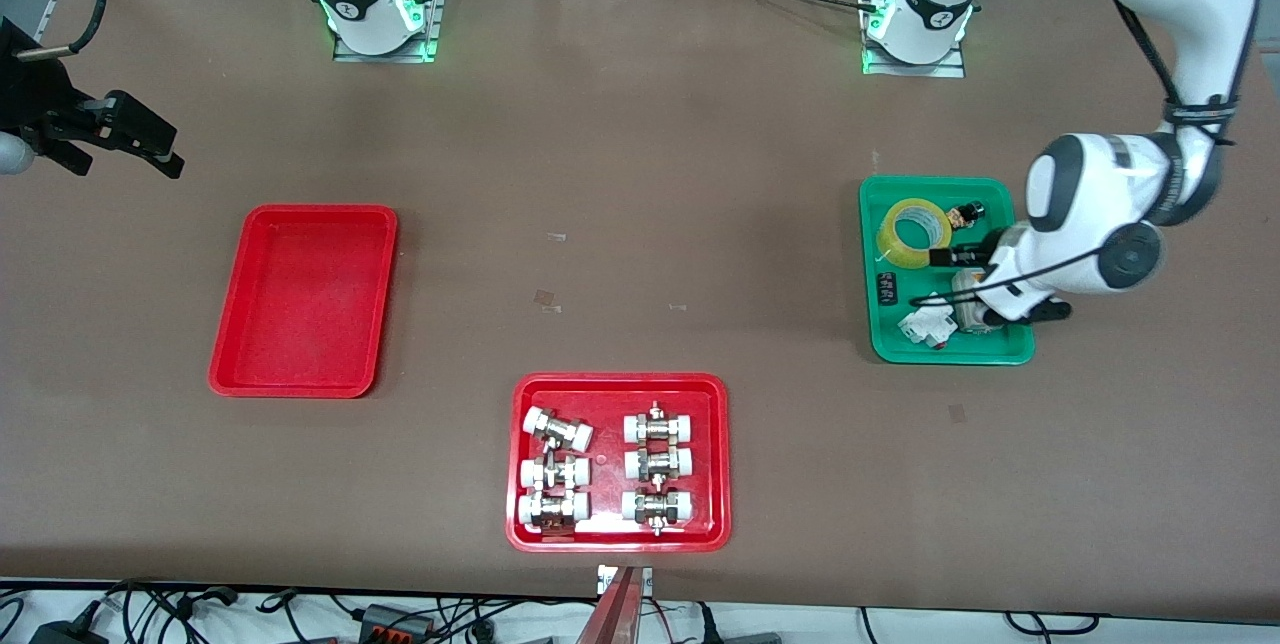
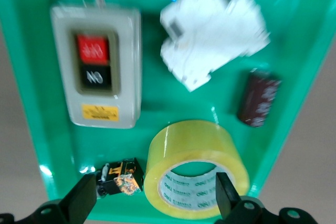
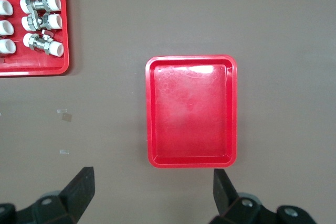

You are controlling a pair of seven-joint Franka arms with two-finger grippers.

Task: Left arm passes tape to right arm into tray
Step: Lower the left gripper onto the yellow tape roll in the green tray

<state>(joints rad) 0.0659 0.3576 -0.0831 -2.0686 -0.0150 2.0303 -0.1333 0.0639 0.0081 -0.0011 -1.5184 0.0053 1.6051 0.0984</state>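
Note:
The tape (image 1: pixel 912 232), a yellowish roll with a white core, lies flat in the green tray (image 1: pixel 950 356) at the left arm's end of the table. My left gripper (image 1: pixel 955 254) hangs open just above that tray. In the left wrist view one fingertip (image 2: pixel 227 192) shows over the rim of the tape (image 2: pixel 197 174), and the other is past a small black part (image 2: pixel 121 177); the left gripper (image 2: pixel 152 200) holds nothing. The plain red tray (image 1: pixel 305 299) (image 3: pixel 191 111) lies empty at the right arm's end. My right gripper (image 1: pixel 140 139) (image 3: pixel 152 192) waits open over bare table beside it.
The green tray (image 2: pixel 157 108) also holds a grey switch box (image 2: pixel 97 66), a white breaker (image 2: pixel 210 38) and a dark capacitor (image 2: pixel 258 98). A second red tray (image 1: pixel 618 534) with several pipe fittings lies near the table's front edge, midway between the arms.

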